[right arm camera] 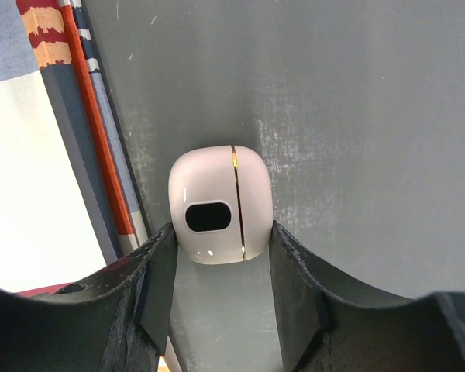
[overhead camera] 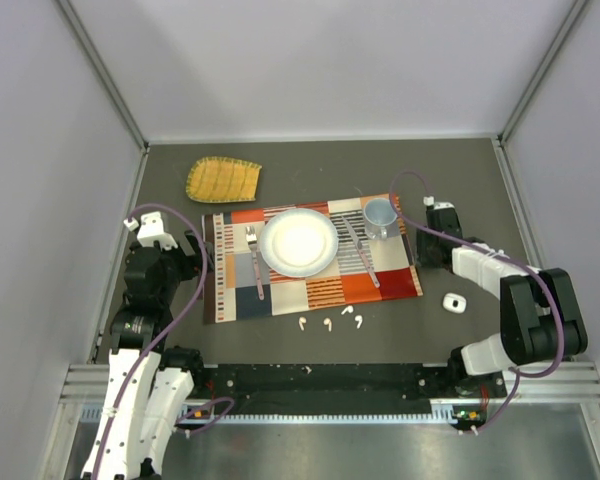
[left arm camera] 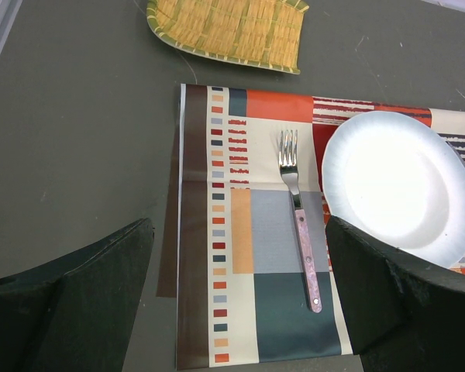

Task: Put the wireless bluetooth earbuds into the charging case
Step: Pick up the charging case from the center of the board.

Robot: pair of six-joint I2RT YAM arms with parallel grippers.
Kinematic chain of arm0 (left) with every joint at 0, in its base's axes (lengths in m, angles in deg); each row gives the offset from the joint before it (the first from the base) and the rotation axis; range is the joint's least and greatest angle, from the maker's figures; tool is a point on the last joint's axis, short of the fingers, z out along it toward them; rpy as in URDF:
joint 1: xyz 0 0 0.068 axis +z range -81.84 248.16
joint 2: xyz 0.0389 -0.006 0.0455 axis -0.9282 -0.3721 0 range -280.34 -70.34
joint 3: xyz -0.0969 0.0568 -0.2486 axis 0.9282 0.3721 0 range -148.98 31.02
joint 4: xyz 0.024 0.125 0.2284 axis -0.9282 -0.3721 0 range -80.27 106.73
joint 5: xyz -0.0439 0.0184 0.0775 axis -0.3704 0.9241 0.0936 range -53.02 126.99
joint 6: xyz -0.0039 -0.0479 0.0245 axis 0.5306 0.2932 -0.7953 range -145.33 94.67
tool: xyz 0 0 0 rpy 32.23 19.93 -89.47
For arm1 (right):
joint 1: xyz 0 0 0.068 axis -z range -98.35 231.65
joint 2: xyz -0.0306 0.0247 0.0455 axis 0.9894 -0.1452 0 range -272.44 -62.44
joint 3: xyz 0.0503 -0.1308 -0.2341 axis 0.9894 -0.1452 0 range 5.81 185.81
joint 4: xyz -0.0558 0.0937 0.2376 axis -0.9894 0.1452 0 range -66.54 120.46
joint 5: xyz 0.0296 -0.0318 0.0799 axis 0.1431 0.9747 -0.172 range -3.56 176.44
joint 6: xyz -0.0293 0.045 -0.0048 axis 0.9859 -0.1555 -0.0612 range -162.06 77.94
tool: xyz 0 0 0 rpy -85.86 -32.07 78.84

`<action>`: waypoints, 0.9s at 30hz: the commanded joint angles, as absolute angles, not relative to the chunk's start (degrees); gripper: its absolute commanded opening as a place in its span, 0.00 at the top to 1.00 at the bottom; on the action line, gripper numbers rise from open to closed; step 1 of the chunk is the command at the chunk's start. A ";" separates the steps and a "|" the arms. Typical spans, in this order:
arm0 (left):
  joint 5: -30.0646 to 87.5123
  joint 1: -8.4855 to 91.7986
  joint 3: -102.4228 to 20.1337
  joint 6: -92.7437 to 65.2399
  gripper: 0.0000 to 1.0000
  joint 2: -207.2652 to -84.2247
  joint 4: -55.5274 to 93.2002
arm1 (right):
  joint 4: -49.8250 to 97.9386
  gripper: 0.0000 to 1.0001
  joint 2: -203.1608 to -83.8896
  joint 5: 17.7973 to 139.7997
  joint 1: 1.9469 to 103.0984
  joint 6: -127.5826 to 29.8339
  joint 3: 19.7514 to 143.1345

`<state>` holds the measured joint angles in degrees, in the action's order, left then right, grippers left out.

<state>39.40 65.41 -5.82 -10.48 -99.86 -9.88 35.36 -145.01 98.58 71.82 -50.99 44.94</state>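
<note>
My right claw [right arm camera: 222, 231] brackets charging case [right arm camera: 221, 205], maybe pinching, cannot tell. Only overhead shows earbuds [overhead camera: 327, 323] on worktop [overhead camera: 400, 330]. Left claw [left arm camera: 239, 225] spread wide.

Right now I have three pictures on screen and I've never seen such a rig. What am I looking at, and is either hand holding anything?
You are looking at two robot arms bolted to the near edge of a table. The wide picture comes from a fixed camera above and behind them. The other two come from a camera on each wrist, looking past its own fingers.

On the table lies a patterned placemat with a white plate, a fork and a cup. A yellow woven tray sits behind it. The tiny white earbuds lie just in front of the placemat, and the white charging case lies to its right.

The left hand is wide open and empty. The right hand is down at the case with its fingers against its sides, most likely gripping it.
</note>
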 commanded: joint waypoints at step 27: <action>24.95 65.34 -6.86 -13.73 0.01 -98.90 -6.12 | 28.48 0.77 -114.75 78.03 69.26 -51.29 40.97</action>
